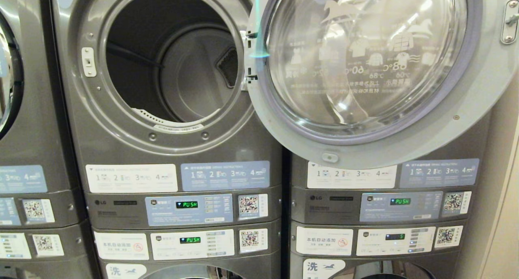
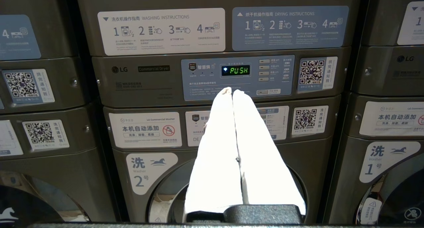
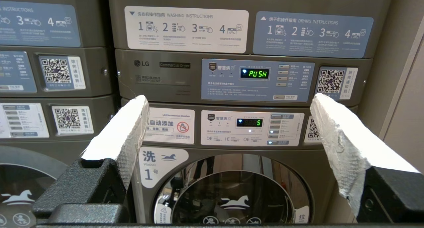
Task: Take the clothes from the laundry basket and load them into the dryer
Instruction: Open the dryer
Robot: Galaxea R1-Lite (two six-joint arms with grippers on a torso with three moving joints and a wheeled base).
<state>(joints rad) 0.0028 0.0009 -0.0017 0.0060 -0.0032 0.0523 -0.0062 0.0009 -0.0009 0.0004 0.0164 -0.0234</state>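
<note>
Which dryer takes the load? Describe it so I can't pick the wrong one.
In the head view, find the top row of grey LG machines. Take the dryer with its round door swung open to the right, its dark drum exposed; the unit left of it is shut.

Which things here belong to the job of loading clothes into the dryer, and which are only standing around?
Belong to the job:
- open dryer drum, empty
- its open door, swung to the right
- left gripper, fingers together
- right gripper, fingers apart

Only standing around:
- washer number 2
- washer number 1
- instruction stickers

No basket or clothes in view.
</note>
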